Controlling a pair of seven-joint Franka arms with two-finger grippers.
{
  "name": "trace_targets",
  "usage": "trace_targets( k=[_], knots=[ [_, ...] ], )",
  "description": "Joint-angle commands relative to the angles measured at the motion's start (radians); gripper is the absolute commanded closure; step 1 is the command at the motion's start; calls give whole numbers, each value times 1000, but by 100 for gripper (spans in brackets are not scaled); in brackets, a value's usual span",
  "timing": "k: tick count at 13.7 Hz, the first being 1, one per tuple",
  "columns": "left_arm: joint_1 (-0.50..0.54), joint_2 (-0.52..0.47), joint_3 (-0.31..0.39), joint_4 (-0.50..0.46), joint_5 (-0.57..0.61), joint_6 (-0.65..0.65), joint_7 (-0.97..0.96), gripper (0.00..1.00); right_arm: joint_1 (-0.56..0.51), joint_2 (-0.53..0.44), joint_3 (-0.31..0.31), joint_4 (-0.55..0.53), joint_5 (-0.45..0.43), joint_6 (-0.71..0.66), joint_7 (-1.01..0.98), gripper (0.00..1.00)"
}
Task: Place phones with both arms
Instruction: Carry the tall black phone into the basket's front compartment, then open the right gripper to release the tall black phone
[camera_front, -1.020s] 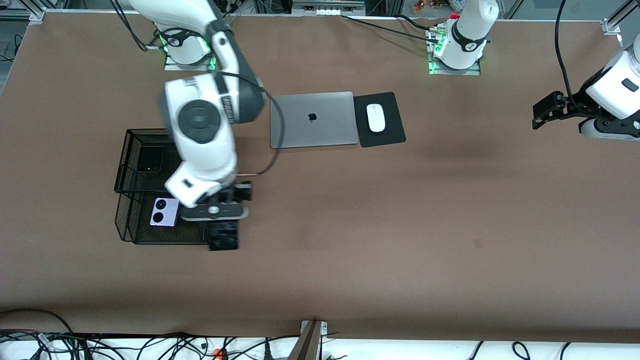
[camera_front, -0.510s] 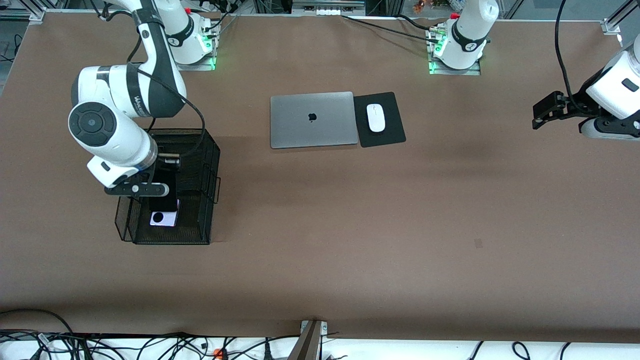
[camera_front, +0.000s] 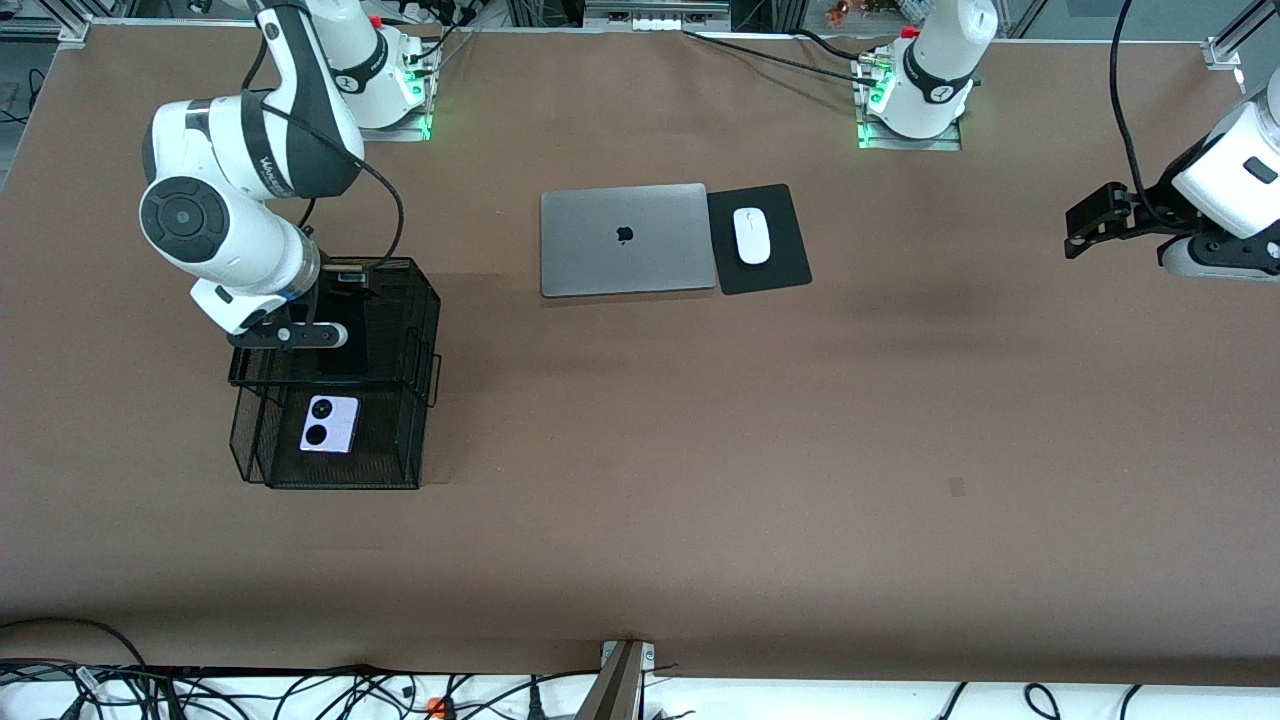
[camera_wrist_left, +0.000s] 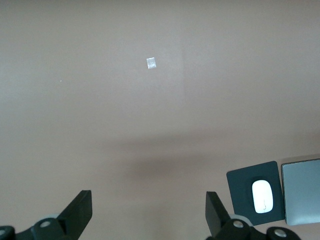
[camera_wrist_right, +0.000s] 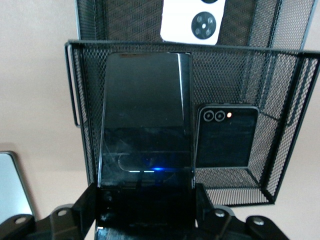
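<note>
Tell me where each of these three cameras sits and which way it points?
Front view: high across the table, facing both arms, the right gripper over the mesh basket.
Left wrist view: on the left arm, looking down at bare table; open left gripper shows.
Right wrist view: on the right arm, above the long black phone.
Both wrist views and the front view show the laptop.

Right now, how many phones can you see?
3. The long black slab phone is held by the right gripper over the black mesh basket; the squarish black phone lies inside; the lilac phone lies in the lower tray.
</note>
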Motion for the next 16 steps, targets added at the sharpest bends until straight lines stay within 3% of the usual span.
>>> trace_targets(
  k=[1, 4, 6, 8, 11, 13, 15, 16],
  knots=[
    [5, 0, 0, 11, -8, -12, -1, 0, 5, -38, 5, -33, -4, -15, 23, 80],
    [5, 0, 2, 11, -8, -12, -1, 0, 4, -5, 3, -35, -1, -4, 23, 79],
    [4, 2, 2, 11, -8, -12, -1, 0, 1, 24, 0, -36, 70, -3, 23, 77],
    [4, 8, 2, 11, -8, -12, -1, 0, -1, 51, 0, -33, 79, 8, 22, 76],
    [5, 8, 2, 11, -8, -14, 0, 0, -7, 94, -3, -33, 79, 31, 22, 67],
    [5, 8, 3, 13, -15, -14, 0, 0, -30, 119, -1, -33, 80, 39, 5, 56],
    [5, 8, 5, 14, -19, -12, 2, 0, -35, 130, -3, -33, 82, 42, 5, 55],
    [4, 8, 5, 16, -19, -12, 0, 0, -35, 133, -1, -33, 82, 42, 5, 45]
  ],
)
